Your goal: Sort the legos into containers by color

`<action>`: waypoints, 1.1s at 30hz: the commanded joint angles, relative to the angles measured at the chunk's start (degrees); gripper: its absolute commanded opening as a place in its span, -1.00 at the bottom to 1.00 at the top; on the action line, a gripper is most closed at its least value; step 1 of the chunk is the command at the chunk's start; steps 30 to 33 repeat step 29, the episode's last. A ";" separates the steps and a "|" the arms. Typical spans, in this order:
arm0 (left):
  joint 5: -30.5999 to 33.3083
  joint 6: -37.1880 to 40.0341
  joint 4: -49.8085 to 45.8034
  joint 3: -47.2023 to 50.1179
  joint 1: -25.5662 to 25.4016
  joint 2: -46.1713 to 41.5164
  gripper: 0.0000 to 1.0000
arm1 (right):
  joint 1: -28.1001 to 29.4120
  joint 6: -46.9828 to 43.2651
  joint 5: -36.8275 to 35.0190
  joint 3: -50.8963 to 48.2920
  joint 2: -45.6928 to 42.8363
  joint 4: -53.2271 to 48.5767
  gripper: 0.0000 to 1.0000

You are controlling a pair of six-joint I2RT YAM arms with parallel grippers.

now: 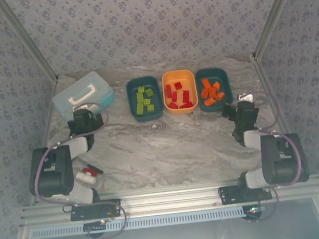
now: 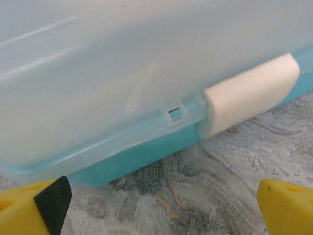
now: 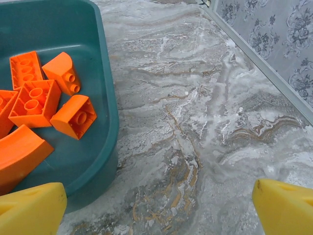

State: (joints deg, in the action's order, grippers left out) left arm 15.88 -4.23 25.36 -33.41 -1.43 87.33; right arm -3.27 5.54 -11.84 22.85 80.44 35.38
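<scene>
Three containers stand in a row at the back. The left teal tub [image 1: 131, 99] holds lime green legos [image 1: 144, 100], the orange tub [image 1: 177, 72] holds red legos [image 1: 178, 94], and the right teal tub [image 1: 225, 81] holds orange legos [image 1: 211, 91]. My left gripper [image 1: 87, 112] is open and empty, low over the table and facing the light blue case [image 2: 122, 73]. My right gripper [image 1: 234, 110] is open too, with bare table between its fingers [image 3: 156, 210]. It sits just off the near right corner of the teal tub [image 3: 105, 112], where several orange legos [image 3: 34, 100] lie.
The light blue lidded case [image 1: 82, 93] with a white handle sits at the back left, its white latch [image 2: 249, 93] close in front of my left gripper [image 2: 161, 210]. Patterned walls [image 3: 274, 44] close in the table on three sides. A small red and white object [image 1: 89, 172] lies by the left arm.
</scene>
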 commanded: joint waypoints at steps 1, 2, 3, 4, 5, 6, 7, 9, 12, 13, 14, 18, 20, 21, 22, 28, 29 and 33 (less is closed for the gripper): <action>-2.95 1.28 11.56 4.86 0.34 -1.30 0.99 | -0.05 -2.75 4.99 -2.24 1.38 9.17 1.00; -2.76 0.61 15.75 7.43 0.74 -1.69 0.99 | 0.55 -3.51 5.00 -3.23 2.26 11.85 1.00; -2.78 -0.15 19.09 9.39 1.26 -1.61 0.98 | 0.81 -4.14 5.58 -4.79 5.21 17.03 1.00; -2.78 -0.31 21.59 10.44 1.41 -0.86 0.98 | 0.89 -4.37 6.16 -5.73 7.69 22.40 1.00; -4.75 0.77 23.55 10.94 1.34 0.38 0.98 | 0.76 -4.35 6.44 -4.92 6.73 19.55 1.00; -7.47 2.36 23.65 11.01 0.91 0.47 0.98 | 0.57 -4.94 8.30 -3.58 5.08 14.20 1.00; -9.40 3.56 22.21 10.58 0.50 0.20 0.99 | 0.78 -5.85 9.95 -3.56 6.19 15.95 1.00; -10.63 3.97 22.51 10.55 0.59 0.25 0.99 | 2.31 -8.26 11.09 -3.46 5.89 15.08 1.00; -14.12 2.13 21.06 9.56 3.03 0.64 0.99 | 3.17 -7.96 7.54 -1.58 6.57 12.85 1.00; -13.95 2.24 20.95 9.55 3.02 0.55 0.99 | 2.16 -7.03 8.73 -0.76 6.87 11.62 1.00; -13.96 2.28 20.85 9.55 3.01 0.56 0.99 | 1.03 -6.30 10.53 -0.68 6.78 10.90 1.00; -14.03 2.25 21.17 9.74 3.01 0.51 0.99 | 1.61 -6.66 9.38 -0.64 6.75 11.21 1.00; -13.98 2.22 21.22 9.81 2.96 0.52 0.99 | 1.60 -6.68 9.42 -0.79 6.77 11.25 1.00; -14.02 2.24 21.22 9.77 3.01 0.48 0.99 | 1.60 -6.68 9.39 -0.79 6.82 11.21 1.00; -14.05 2.27 21.22 9.77 3.01 0.47 0.99 | 1.60 -6.68 9.42 -0.79 6.76 11.27 1.00; -14.03 2.27 21.22 9.77 3.01 0.52 0.98 | 1.60 -6.68 9.39 -0.64 6.78 11.20 1.00; -14.02 2.21 21.22 9.77 2.93 0.48 0.98 | 1.63 -6.68 9.46 -0.72 6.74 11.28 1.00; -14.02 2.21 21.22 9.77 2.93 0.48 0.98 | 1.63 -6.68 9.46 -0.72 6.74 11.28 1.00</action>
